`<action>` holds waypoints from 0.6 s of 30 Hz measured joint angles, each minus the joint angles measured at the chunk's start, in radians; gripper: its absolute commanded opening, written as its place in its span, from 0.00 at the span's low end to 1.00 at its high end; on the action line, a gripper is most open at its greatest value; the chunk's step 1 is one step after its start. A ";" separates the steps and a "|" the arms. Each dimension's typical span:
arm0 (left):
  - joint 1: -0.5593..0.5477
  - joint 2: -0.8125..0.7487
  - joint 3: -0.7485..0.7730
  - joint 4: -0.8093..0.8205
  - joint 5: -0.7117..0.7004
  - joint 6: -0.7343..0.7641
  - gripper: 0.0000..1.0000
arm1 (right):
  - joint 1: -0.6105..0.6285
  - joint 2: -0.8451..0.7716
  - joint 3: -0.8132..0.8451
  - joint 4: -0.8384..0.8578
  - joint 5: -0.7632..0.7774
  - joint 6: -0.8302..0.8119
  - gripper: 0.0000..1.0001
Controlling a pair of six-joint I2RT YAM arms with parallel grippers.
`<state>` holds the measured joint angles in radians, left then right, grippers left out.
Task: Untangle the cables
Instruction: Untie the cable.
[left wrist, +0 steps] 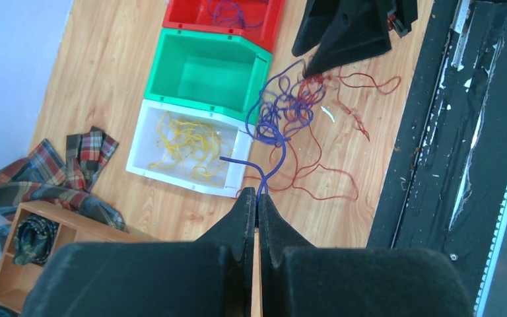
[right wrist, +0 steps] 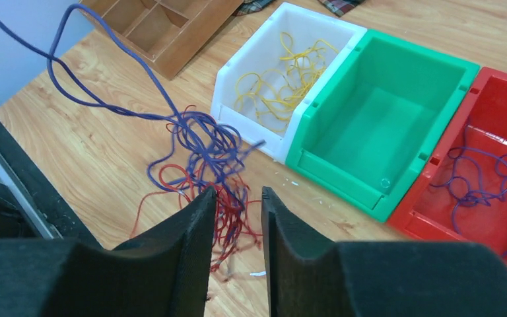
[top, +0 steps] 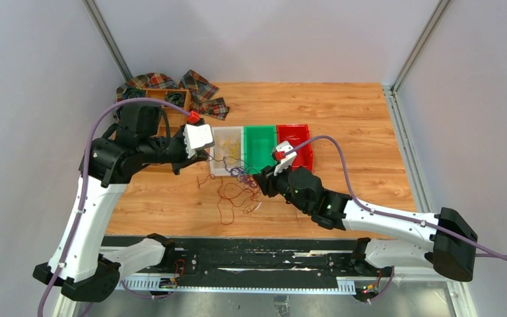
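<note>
Nearest the top camera, at 6 o'clock of its view, stand the two arm bases. The left arm (top: pixel 87 214) rises at 7 o'clock and bends toward 3 o'clock. The left jaws are pressed together, pinching a purple strand (left wrist: pixel 267 177) that leads away into the clump. The right arm (top: pixel 386 214) reaches from 4 o'clock toward 10 o'clock, and the right jaws stand slightly spread right over the clump. Red strands show in the gap, but I cannot tell whether they touch the pads. The wooden tabletop (top: pixel 350 119) carries three bins in a touching row. The white bin (left wrist: pixel 178 181) holds loose yellow wires (left wrist: pixel 188 142). The green bin (left wrist: pixel 204 76) sits at 3 o'clock of it in the top view. The red bin (right wrist: pixel 495 92), next again at 3 o'clock, holds a few purple wires (right wrist: pixel 475 188). At 10 o'clock of the white bin lies a wooden tray (top: pixel 165 98) with black coiled rolls (left wrist: pixel 33 234), and plaid cloths (top: pixel 199 84) lie around it. The cables (top: pixel 237 188), a tangle of purple and red-brown loops, hang from the left jaws over the tabletop at 6 o'clock of the white bin, between the two jaws.
</note>
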<state>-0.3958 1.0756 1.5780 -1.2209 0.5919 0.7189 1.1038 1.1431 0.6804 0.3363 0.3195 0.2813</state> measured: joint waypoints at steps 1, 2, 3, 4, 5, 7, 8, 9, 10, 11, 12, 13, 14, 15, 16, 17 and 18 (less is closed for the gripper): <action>0.000 0.002 0.007 -0.001 -0.001 0.000 0.00 | 0.000 -0.005 0.000 -0.006 0.000 -0.003 0.44; 0.000 0.004 0.016 -0.001 0.000 0.000 0.00 | 0.000 -0.011 0.001 -0.011 -0.002 -0.007 0.50; 0.000 0.006 0.024 -0.001 0.003 -0.002 0.00 | 0.000 -0.016 0.005 -0.016 -0.004 -0.010 0.56; 0.000 0.009 0.033 -0.002 0.008 -0.006 0.00 | 0.000 -0.017 0.014 -0.022 -0.006 -0.013 0.60; 0.000 0.013 0.043 -0.002 0.014 -0.012 0.00 | 0.000 -0.016 0.027 -0.026 -0.015 -0.018 0.63; 0.000 0.022 0.064 -0.003 0.029 -0.024 0.00 | 0.000 -0.013 0.066 -0.032 -0.035 -0.031 0.64; 0.000 0.029 0.078 -0.003 0.039 -0.032 0.00 | 0.000 -0.008 0.093 -0.032 -0.047 -0.038 0.64; 0.000 0.034 0.089 -0.004 0.047 -0.039 0.00 | 0.000 -0.003 0.117 -0.028 -0.058 -0.043 0.64; 0.000 0.041 0.104 -0.006 0.058 -0.046 0.00 | 0.000 0.002 0.139 -0.024 -0.068 -0.048 0.64; 0.000 0.046 0.117 -0.006 0.065 -0.052 0.01 | 0.000 0.008 0.158 -0.018 -0.080 -0.051 0.64; 0.000 0.051 0.131 -0.006 0.076 -0.060 0.00 | 0.000 0.017 0.180 -0.009 -0.095 -0.057 0.64; 0.000 0.054 0.142 -0.006 0.083 -0.066 0.00 | 0.000 0.027 0.196 0.002 -0.111 -0.060 0.64; 0.000 0.055 0.151 -0.006 0.089 -0.072 0.00 | 0.000 0.041 0.211 0.012 -0.134 -0.062 0.64; 0.000 0.056 0.159 -0.007 0.095 -0.077 0.00 | 0.001 0.056 0.226 0.025 -0.156 -0.064 0.64; 0.000 0.056 0.167 -0.007 0.100 -0.082 0.00 | 0.001 0.072 0.237 0.036 -0.179 -0.064 0.64; 0.000 0.056 0.174 -0.007 0.105 -0.086 0.00 | 0.001 0.089 0.245 0.048 -0.207 -0.064 0.64; 0.000 0.056 0.181 -0.007 0.107 -0.091 0.00 | 0.002 0.102 0.248 0.061 -0.231 -0.064 0.63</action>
<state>-0.3958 1.1320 1.7588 -1.2282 0.6987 0.6281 1.1061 1.2453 0.9287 0.3973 0.0883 0.2169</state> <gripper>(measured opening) 0.017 0.641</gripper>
